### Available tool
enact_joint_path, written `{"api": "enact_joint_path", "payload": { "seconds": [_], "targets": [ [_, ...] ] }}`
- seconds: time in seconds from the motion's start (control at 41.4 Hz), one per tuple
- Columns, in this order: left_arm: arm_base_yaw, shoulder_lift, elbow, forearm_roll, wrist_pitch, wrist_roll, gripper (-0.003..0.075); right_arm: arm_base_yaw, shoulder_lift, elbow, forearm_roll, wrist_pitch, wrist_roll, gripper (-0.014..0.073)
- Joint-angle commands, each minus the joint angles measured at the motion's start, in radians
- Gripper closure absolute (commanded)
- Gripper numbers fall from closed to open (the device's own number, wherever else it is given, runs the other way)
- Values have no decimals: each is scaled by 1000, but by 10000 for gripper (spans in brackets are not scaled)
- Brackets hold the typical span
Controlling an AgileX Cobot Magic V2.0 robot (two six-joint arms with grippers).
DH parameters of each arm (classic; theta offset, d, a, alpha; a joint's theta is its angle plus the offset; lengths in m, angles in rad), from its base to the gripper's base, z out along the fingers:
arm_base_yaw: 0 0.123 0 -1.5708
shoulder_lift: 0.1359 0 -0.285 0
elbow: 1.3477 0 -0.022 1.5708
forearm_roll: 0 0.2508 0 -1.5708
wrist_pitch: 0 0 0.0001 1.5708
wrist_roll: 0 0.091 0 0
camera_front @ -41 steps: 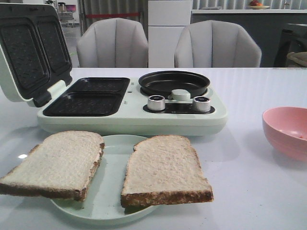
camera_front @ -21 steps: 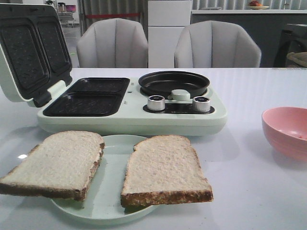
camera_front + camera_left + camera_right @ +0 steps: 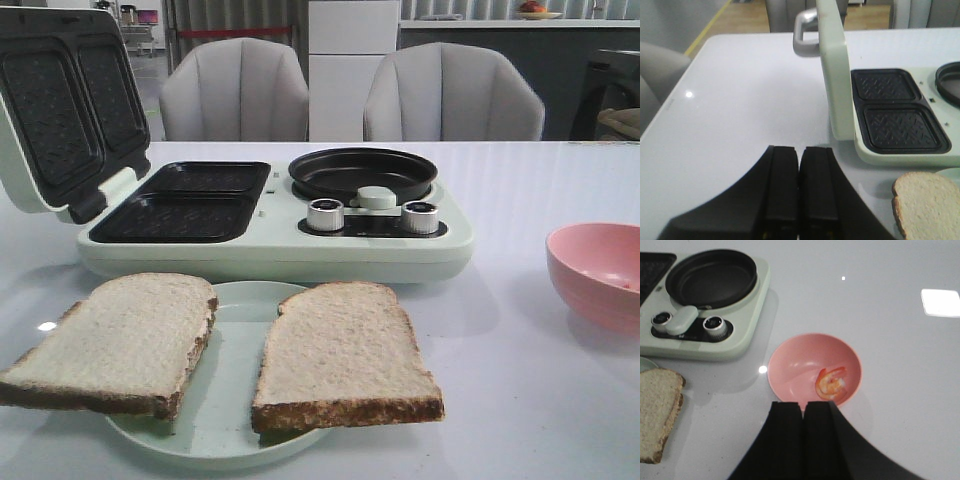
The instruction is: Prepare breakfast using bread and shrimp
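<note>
plate (image 3: 235, 420): nearest the camera, pale green, on the table (image 3: 520, 400).
bread (image 3: 340, 355): two slices lying flat on the plate, side by side, overhanging its rim.
left gripper (image 3: 799, 187): fingers closed together, holding nothing, above bare table beside the raised lid (image 3: 832, 70).
right gripper (image 3: 804, 432): fingers closed together, empty, just short of the pink bowl (image 3: 790, 370).
shrimp (image 3: 831, 382): in the pink bowl, to the right of the plate.
breakfast maker (image 3: 270, 240): behind the plate, lid open, grill plates (image 3: 185, 200) and round pan (image 3: 362, 172) bare.
step: start of task, judged; nothing loaded yet.
next move: open fingers, descend on a slice or the shrimp, transfer to the cooker.
</note>
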Motion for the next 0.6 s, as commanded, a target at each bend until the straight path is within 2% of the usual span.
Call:
{"api": "enact_joint_path", "payload": {
  "seconds": [0.0, 0.097, 0.169, 0.217, 0.266, 0.338, 0.386, 0.435, 0.58],
  "targets": [
    [-6, 21, -3, -13, -75, 0, 619, -3, 33, -14, 4, -68, -5, 545],
    [-6, 26, 13, -13, -75, 0, 617, -3, 52, -8, 4, -67, -5, 531],
    [-6, 26, 13, -13, -72, 0, 575, -3, 52, -6, 4, -67, -5, 459],
    [-6, 26, 13, -13, -75, 0, 498, -3, 52, -5, 4, -67, -5, 375],
    [-6, 26, 13, -13, -75, 0, 374, -3, 52, -4, 4, -67, -5, 267],
    [-6, 26, 13, -13, -76, 0, 209, -3, 52, -4, 4, -67, -5, 157],
    [-6, 26, 13, -13, -76, 0, 133, -3, 52, -4, 4, -67, -5, 111],
    [-6, 28, 13, -13, -74, 2, 101, -3, 52, -4, 4, -67, -5, 92],
    [-37, 53, 13, -40, -83, 96, 113, -3, 52, -4, 4, -67, -5, 94]
  ]
}}
